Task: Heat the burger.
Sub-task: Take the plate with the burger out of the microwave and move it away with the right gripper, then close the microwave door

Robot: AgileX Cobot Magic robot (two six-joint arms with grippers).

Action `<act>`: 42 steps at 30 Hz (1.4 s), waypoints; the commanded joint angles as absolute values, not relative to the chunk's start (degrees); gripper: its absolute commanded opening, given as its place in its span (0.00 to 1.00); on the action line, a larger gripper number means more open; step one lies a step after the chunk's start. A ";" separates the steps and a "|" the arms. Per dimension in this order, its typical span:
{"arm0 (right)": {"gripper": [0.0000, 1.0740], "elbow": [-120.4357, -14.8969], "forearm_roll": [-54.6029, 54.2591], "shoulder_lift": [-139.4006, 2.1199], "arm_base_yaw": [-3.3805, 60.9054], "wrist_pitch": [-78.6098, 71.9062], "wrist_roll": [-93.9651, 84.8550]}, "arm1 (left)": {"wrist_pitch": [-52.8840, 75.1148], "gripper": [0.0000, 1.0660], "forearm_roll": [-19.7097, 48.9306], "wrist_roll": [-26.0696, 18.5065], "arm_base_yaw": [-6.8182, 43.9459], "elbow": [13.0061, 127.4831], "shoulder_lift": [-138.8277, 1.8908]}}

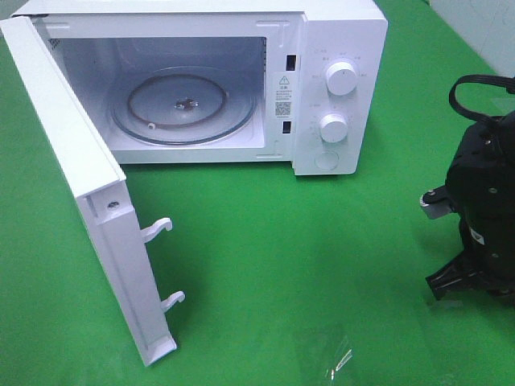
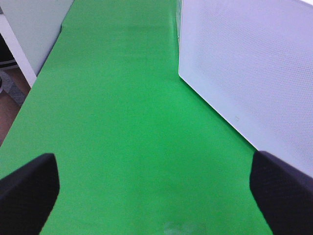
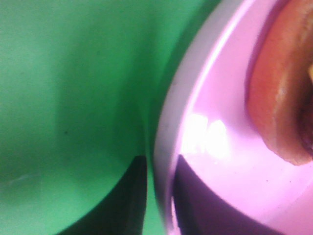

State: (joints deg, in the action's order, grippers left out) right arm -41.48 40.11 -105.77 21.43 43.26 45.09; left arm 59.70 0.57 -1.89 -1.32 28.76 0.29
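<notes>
Right now: oven open, plate rim between the right jaws

You have the green table (image 1: 322, 265) filling the scene. At the far side stands the white microwave (image 1: 338, 48), its door (image 1: 88, 209) swung out wide toward the near left, and the glass turntable (image 1: 185, 108) lies bare inside. At the right edge your right arm (image 1: 479, 217) hangs low over the cloth. Its wrist view shows the pink plate (image 3: 215, 161) with its rim running between the two dark fingers (image 3: 129, 200), one outside and one inside; whether they press it you cannot tell. The burger (image 3: 283, 93) sits on that plate. Your left gripper (image 2: 154, 196) is spread wide, holding nothing, beside the door.
</notes>
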 commanded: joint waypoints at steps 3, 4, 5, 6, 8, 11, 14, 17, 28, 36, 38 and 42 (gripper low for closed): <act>0.43 -41.48 39.53 -102.44 21.49 43.43 42.74 | 59.36 0.92 0.63 -2.01 -1.38 28.65 1.32; 0.43 -41.48 39.53 -102.44 21.49 43.43 42.74 | 59.36 0.92 0.63 -2.01 -1.38 28.65 1.32; 0.46 -41.48 39.53 -100.38 21.49 43.43 42.69 | 59.36 0.92 0.63 -2.01 -1.38 28.65 1.32; 0.46 -41.48 39.53 -100.38 21.49 43.43 42.69 | 59.36 0.92 0.63 -2.01 -1.38 28.65 1.32; 0.49 -41.48 39.42 -97.63 21.49 43.43 42.23 | 59.36 0.92 0.63 -2.01 -1.38 28.65 1.32; 0.53 -41.48 37.07 -92.48 21.49 43.20 36.04 | 59.36 0.92 0.63 -2.01 -1.38 28.65 1.32; 0.60 -41.48 32.14 -87.09 21.49 43.20 28.88 | 59.36 0.92 0.63 -2.01 -1.38 28.65 1.32; 0.62 -41.48 30.83 -86.06 21.49 43.20 27.27 | 59.36 0.92 0.63 -2.01 -1.38 28.65 1.32; 0.67 -41.48 15.81 -69.16 21.49 48.59 14.15 | 59.36 0.92 0.63 -2.01 -1.38 28.65 1.32; 0.67 -41.42 11.80 -55.18 21.49 52.83 9.68 | 59.36 0.92 0.63 -2.01 -1.38 28.65 1.32; 0.67 -41.42 11.23 -52.71 21.49 54.26 9.68 | 59.36 0.92 0.63 -2.01 -1.38 28.65 1.32; 0.67 -41.42 10.83 -48.53 21.49 56.89 9.68 | 59.36 0.92 0.63 -2.01 -1.38 28.65 1.32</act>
